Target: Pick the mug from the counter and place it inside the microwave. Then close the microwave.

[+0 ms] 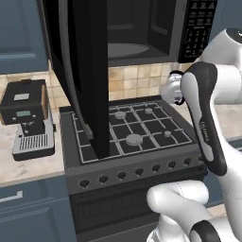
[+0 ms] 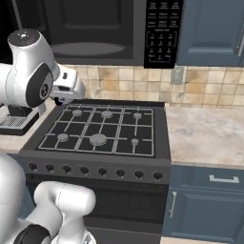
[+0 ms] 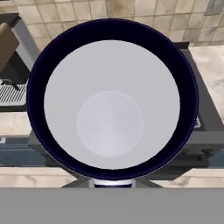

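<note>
Gripping the mug (image 3: 111, 100) with the gripper (image 1: 173, 91), aloft and clear of every surface. Cannot tell how wide the jaws stand: fingertips hidden behind the mug's body in the hand view, and too small to make out from the base cameras. Clenched on the mug all the same, since nothing else bears it.

Looking straight down into the mug from the hand: dark navy rim ringing a pale grey inside, round bottom centred, mouth turned up toward the hand. Sits directly under the jaws, upright, pressed close to the camera. From the left base view, mostly hidden behind the pale gripper hand, only its dark navy edges showing at the arm's tip.

Hanging above the stove (image 2: 102, 126), lower than the microwave (image 2: 95, 28) and still outside it. Which part of the stove lies beneath cannot be told, as the two base views disagree.

Counting: one mug. One microwave, its door (image 1: 80, 71) swung wide open and standing edge-on over the stove's left side, cavity exposed with one round turntable (image 1: 127, 49) inside, and one keypad (image 2: 162, 31) on its right. One stove with six burners under the grates. One coffee machine (image 1: 28, 118) on the counter left of the stove. Counter (image 2: 205, 133) running on both sides of the stove, over blue cabinets.
</note>
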Robot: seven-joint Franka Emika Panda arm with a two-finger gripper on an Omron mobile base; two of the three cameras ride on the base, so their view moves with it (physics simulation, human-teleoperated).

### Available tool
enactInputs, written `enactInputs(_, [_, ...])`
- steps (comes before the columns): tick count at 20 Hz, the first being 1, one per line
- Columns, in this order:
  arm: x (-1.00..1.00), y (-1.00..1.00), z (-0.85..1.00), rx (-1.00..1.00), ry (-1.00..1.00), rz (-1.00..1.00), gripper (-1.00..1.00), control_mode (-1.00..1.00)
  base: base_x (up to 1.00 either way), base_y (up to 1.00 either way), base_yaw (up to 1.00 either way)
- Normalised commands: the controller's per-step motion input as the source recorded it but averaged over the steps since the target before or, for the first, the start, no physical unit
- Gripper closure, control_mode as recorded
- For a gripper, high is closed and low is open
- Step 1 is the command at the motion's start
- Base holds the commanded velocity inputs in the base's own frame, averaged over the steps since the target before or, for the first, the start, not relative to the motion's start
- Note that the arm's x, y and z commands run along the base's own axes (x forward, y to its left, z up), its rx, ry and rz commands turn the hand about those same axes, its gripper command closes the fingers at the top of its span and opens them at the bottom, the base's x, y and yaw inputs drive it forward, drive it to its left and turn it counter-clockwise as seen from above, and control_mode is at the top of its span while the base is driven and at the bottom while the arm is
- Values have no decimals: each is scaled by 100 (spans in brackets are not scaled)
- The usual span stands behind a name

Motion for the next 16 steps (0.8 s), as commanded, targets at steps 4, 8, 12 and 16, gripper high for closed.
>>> enactInputs(4, [45,12,26,0,-10,0,100,-100,0,0,0])
enactInputs(8, [16,1,60,2,-15,0,100,-100,0,0,0])
enactInputs(12, [0,0,54,0,-12,3,100,-100,0,0,0])
enactInputs(16, [5,1,14,0,-15,4,100,-100,0,0,0])
